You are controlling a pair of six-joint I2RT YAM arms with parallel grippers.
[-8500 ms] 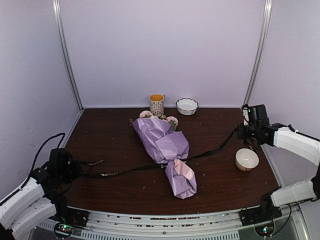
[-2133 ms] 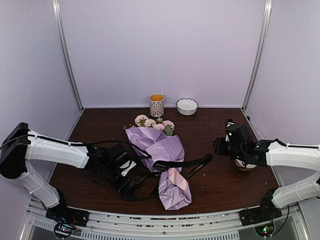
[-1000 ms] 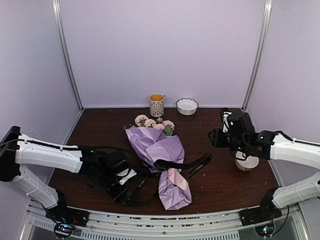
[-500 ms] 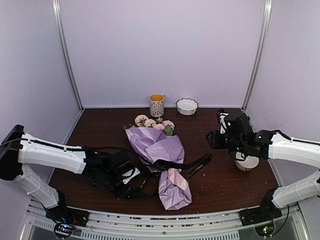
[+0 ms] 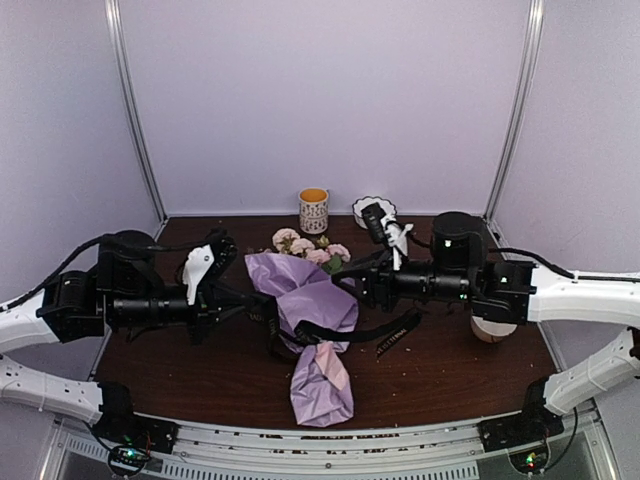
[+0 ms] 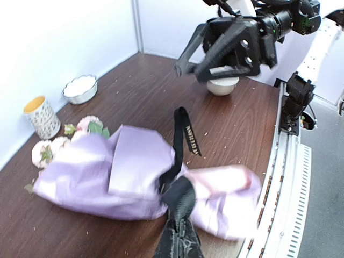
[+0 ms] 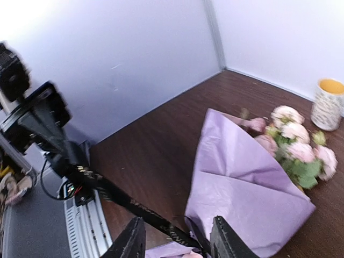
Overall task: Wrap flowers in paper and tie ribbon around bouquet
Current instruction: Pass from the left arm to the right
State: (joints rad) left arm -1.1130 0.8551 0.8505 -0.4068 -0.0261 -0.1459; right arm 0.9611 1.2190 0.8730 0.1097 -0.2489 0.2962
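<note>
**Dark wood, lilac walls, two arms meeting in the middle**

Pale lilac panels close in the dark brown table (image 5: pixel 200 360) on three sides. From where I stand, everything of interest sits at its centre. The bouquet (image 5: pixel 310 300) lies there at a slant. The flowers (image 5: pixel 305 247), pink roses with some green, poke out at the far end. The crumpled paper (image 5: pixel 320 385) tapers toward the near edge.

The ribbon (image 5: pixel 345 330) is black with pale lettering. It crosses the narrow waist of the bundle, and one loose end trails off on the table to the right.

The left gripper (image 6: pixel 177 234) reaches in from its side with its jaws clamped tight on a bunched length of the ribbon (its own camera shows the black band running straight into the fingers).

The right gripper (image 7: pixel 178 228) comes in from the opposite side, just above the wrapped stems. Its two fingers stand apart and the ribbon passes beyond them, not through the gap. I see no pinch on it.

Seen from that wrist, the ribbon runs in a straight line to the other claw.

A patterned mug (image 5: pixel 313 210) stands at the back wall just behind the blooms. Beside it is a white scalloped bowl (image 5: pixel 365 208), half hidden by the right arm. A plain bowl (image 5: pixel 488 330) peeks out under that same arm.
</note>
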